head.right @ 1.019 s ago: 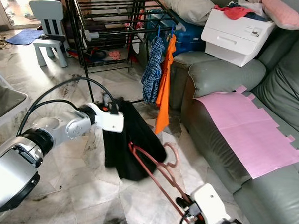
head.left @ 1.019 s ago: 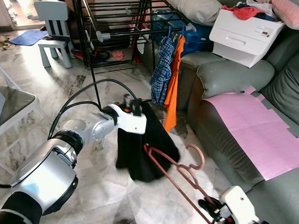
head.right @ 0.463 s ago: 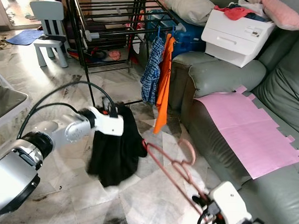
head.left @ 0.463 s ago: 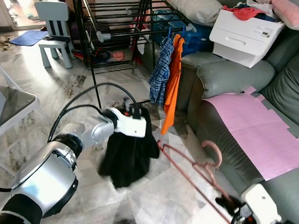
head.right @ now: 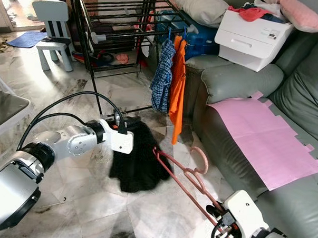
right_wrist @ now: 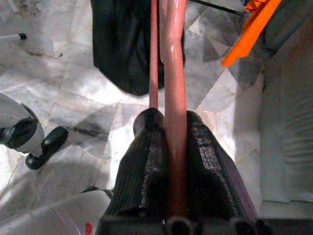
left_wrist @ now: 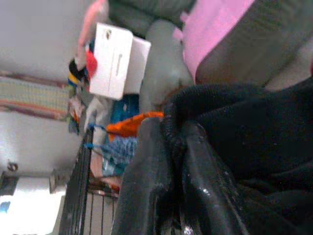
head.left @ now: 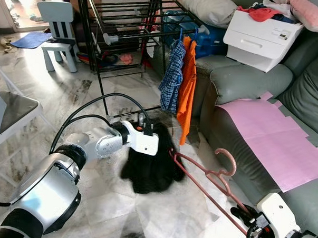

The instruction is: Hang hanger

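A black garment [head.left: 151,166] hangs bunched above the marble floor, and my left gripper [head.left: 147,130] is shut on its top edge; the left wrist view has both black fingers [left_wrist: 146,186] pinching the dark cloth [left_wrist: 254,132]. My right gripper [head.left: 243,214], low at the right, is shut on one end of a pink hanger [head.left: 206,179]. The hanger slants up and left, its hook [head.left: 228,159] curling upward. Its far end meets the garment's right edge. In the right wrist view the hanger [right_wrist: 173,73] runs straight out between the fingers [right_wrist: 205,152].
A black drying rack [head.left: 126,22] stands ahead, with a blue plaid shirt [head.left: 171,77] and an orange garment [head.left: 188,86] hanging at its right corner. A grey sofa [head.left: 245,80] with a pink sheet [head.left: 269,134] and a white box [head.left: 260,34] is at the right. A small chair [head.left: 57,25] stands far left.
The left gripper has swung the black garment right. The right gripper and hanger have barely shifted.
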Available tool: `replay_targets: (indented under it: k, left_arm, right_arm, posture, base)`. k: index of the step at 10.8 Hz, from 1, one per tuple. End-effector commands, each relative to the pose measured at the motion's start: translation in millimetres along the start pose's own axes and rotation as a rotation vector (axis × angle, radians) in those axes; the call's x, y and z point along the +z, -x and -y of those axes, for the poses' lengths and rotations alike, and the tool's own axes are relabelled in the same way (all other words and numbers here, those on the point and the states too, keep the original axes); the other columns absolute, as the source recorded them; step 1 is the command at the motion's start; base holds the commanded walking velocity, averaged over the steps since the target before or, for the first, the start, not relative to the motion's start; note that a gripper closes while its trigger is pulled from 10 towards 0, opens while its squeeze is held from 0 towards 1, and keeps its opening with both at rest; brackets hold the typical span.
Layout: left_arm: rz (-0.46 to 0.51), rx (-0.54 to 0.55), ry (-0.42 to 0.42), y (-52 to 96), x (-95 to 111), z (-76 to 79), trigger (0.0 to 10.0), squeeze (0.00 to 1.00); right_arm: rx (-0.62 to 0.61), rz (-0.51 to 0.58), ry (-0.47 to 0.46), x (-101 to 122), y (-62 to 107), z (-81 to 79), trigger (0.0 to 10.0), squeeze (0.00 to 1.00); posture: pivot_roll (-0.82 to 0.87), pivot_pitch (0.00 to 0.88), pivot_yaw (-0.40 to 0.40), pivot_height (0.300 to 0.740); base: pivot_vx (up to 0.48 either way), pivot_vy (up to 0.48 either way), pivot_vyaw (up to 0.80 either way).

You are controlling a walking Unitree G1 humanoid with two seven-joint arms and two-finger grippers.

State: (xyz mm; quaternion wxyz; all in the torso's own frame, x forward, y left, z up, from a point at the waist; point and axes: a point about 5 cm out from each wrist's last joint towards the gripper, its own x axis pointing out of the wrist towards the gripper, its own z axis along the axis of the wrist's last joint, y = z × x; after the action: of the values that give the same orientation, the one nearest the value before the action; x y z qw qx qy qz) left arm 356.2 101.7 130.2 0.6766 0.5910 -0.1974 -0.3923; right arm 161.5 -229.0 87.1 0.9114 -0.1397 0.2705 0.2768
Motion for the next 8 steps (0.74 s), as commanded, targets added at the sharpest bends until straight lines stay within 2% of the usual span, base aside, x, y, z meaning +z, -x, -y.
replay_targets:
  k: [1, 3, 4, 5, 6, 7, 8]
  left_arm:
    - [0.058, 0.069, 0.010, -3.7, 7.7, -10.7, 10.0, 0.00]
    - [0.127, 0.138, 0.034, -7.8, 17.5, -20.3, 10.0, 0.00]
    - [0.167, 0.186, 0.052, -8.6, 22.4, -26.4, 10.0, 0.00]
    - [0.243, 0.244, 0.070, -9.5, 31.7, -33.9, 10.0, 0.00]
    - [0.301, 0.263, 0.078, -9.4, 38.7, -36.8, 10.0, 0.00]
    - [0.351, 0.254, 0.068, -8.8, 44.7, -34.9, 10.0, 0.00]
    - [0.381, 0.243, 0.074, -7.9, 47.9, -33.3, 10.0, 0.00]
  right_arm:
    - [0.008, 0.012, -0.014, 0.3, -2.6, -0.3, 10.0, 0.00]
    - [0.004, 0.029, -0.069, -3.6, -7.9, -1.4, 10.0, 0.00]
    - [-0.020, 0.054, -0.138, -7.8, -11.0, 1.5, 10.0, 0.00]
    - [-0.089, 0.102, -0.304, -20.3, -16.4, 10.0, 10.0, 0.00]
    - [-0.142, 0.109, -0.384, -31.5, -19.1, 17.2, 10.0, 0.00]
    - [-0.179, 0.082, -0.394, -39.8, -20.6, 22.4, 10.0, 0.00]
    - [-0.176, 0.089, -0.397, -39.1, -22.0, 23.3, 10.0, 0.00]
  posture:
    - [0.00, 0.000, -0.008, 0.740]
    - [0.00, 0.000, -0.008, 0.740]
    - [0.00, 0.000, -0.006, 0.740]
    - [0.01, 0.000, -0.008, 0.740]
    - [0.02, 0.000, -0.013, 0.740]
    - [0.03, 0.000, -0.015, 0.740]
    - [0.03, 0.000, -0.017, 0.740]
  base:
    - [0.000, 0.000, 0.00]
    - [0.000, 0.000, 0.00]
    - [0.000, 0.000, 0.00]
    - [0.000, 0.000, 0.00]
    - [0.000, 0.000, 0.00]
    - [0.000, 0.000, 0.00]
    - [0.000, 0.000, 0.00]
